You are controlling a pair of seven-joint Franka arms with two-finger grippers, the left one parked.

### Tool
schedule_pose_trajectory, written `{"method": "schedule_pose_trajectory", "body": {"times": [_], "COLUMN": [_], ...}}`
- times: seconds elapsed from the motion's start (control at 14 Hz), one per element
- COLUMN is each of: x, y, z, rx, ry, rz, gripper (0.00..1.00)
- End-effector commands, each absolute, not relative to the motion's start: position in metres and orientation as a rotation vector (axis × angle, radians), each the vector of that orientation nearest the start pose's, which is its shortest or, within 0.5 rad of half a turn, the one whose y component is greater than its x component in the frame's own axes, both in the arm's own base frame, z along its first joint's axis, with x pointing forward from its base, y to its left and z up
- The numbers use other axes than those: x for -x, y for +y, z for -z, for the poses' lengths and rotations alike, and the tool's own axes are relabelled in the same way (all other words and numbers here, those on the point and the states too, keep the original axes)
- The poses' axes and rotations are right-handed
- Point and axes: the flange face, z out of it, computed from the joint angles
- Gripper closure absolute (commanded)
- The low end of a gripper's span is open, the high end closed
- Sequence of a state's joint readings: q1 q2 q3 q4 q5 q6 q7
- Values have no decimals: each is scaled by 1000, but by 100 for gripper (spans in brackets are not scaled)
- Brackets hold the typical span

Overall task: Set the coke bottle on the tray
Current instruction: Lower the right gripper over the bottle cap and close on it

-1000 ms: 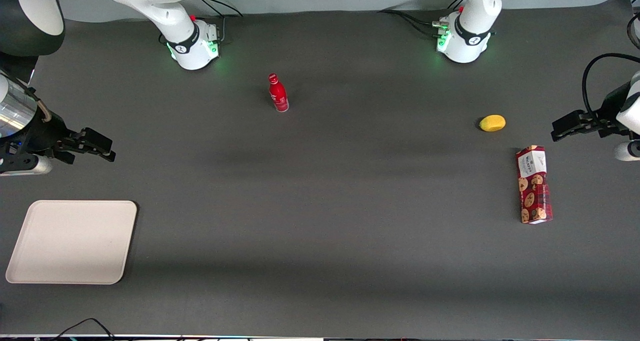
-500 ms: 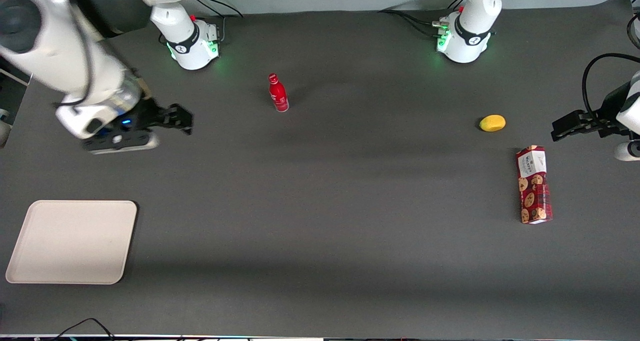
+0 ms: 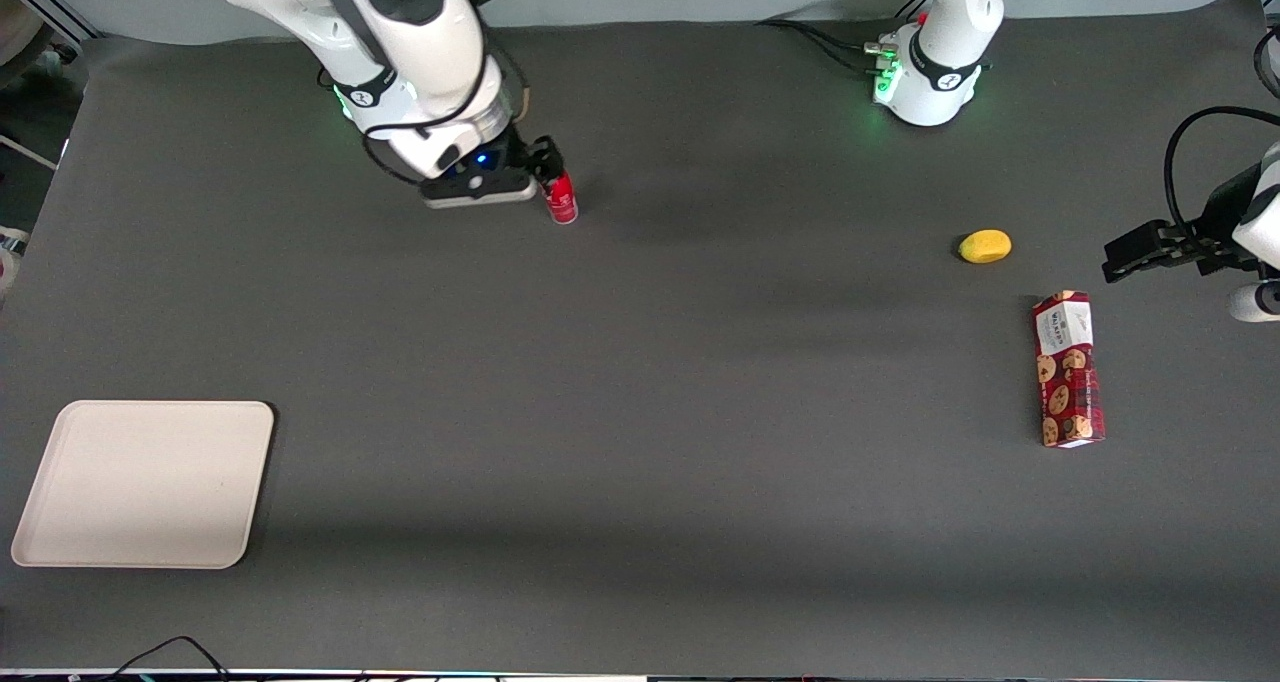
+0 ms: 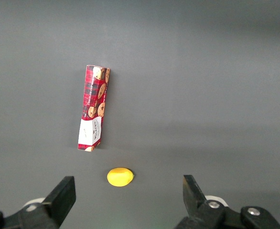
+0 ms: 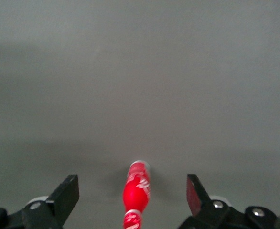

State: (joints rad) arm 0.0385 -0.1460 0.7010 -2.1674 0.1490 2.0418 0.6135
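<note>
I am looking at a matte, dark grey table (image 3: 640,382) whose surface is showing a fine, felt-like grain. The coke bottle (image 3: 562,202) is standing upright on it, close to the table edge where the arm bases are mounted and farther from the front camera than everything else lying on the surface. It is a slim, glossy all-red cylinder narrowing to a thin neck, with white lettering along its body (image 5: 136,191). The gripper (image 3: 545,160) is hovering above the bottle, and in the right wrist view its two black, flat-faced fingers (image 5: 66,195) are standing spread wide with the bottle between them, neither one touching it. The tray (image 3: 145,483) is lying flat near the table corner at the working arm's end, nearest the front camera and well apart from the bottle; it is a smooth cream-beige rectangle with rounded corners and a low raised rim. Toward the parked arm's end of the table, a small rounded yellow object (image 3: 985,246) is sitting near a long rectangular cardboard cookie box (image 3: 1068,369), printed in red plaid with cookie pictures and lying on its side.
</note>
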Motion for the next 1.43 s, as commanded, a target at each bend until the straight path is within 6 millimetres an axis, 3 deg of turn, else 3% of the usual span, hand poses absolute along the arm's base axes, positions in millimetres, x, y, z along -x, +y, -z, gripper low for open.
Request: {"method": "schedule_pose_trajectory", "body": {"times": [0.0, 0.29, 0.43, 1.0, 1.36], "x": [-322, -276, -267, -255, -250], "y": [374, 380, 372, 366, 369], "z": [-419, -358, -340, -322, -319], "rx": [3132, 3162, 3179, 3182, 3175], "ry": [-12, -101, -112, -99, -95], "rz": [-21, 1, -8, -46, -66], "gripper": [0, 0, 0, 1, 35]}}
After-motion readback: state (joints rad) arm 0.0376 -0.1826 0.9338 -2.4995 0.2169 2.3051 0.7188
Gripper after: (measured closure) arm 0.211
